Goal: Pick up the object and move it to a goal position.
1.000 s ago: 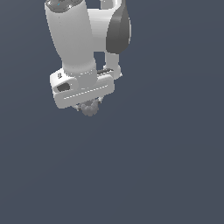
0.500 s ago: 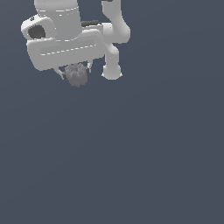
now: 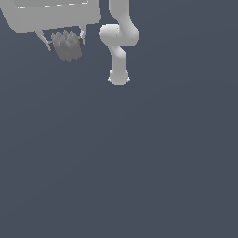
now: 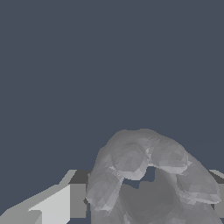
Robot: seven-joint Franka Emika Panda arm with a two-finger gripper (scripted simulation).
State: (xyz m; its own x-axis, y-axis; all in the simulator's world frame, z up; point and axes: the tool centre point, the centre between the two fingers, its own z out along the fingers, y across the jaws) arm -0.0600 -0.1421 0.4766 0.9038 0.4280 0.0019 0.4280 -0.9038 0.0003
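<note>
Plain dark grey surface (image 3: 153, 162) fills both views, no edges or corners visible, open room all round. White arm (image 3: 119, 42) upper centre. Gripper (image 3: 65, 39) near exterior view's top left, fingers (image 3: 43, 38) pinching the grey toothed ring (image 3: 68, 45), lifted between them.

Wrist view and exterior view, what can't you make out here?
- Gripper: in the exterior view the top edge cuts off its body.
- Gear: in the wrist view the bottom edge cuts off its lower part; its hole barely shows. In the exterior view it is too small to count teeth.
- Goal position: no marker shows in either view.
- Arm: its upper links leave the exterior view's top edge.
</note>
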